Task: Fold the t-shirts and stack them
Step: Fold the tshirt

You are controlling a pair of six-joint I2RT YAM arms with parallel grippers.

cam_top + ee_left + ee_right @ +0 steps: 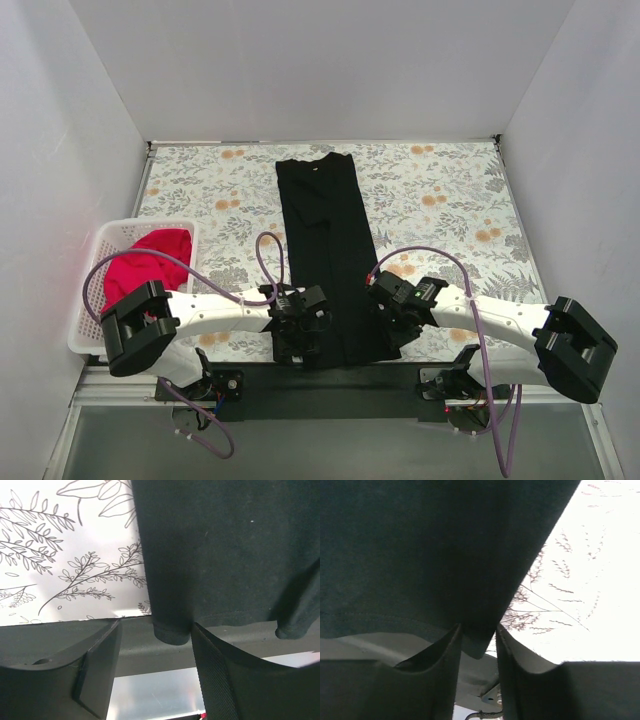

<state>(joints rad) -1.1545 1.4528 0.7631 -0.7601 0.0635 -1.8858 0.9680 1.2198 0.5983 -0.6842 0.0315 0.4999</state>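
Observation:
The black t-shirt (325,250) lies as a long narrow strip down the middle of the table, collar at the far end and hem at the near edge. My left gripper (300,335) is open at the hem's left corner. In the left wrist view the shirt (225,555) has that corner hanging between the fingers of the gripper (156,630), next to the right one. My right gripper (392,318) is at the hem's right corner. In the right wrist view the shirt (420,545) has its corner between the narrowly open fingers of the gripper (479,630). The red-pink t-shirt (145,262) lies bunched in the basket.
The white lattice basket (110,235) stands at the table's left edge beside my left arm. The floral tablecloth (450,190) covers the table. White walls close in the left, far and right sides. A dark strip (330,385) runs along the near edge under the hem.

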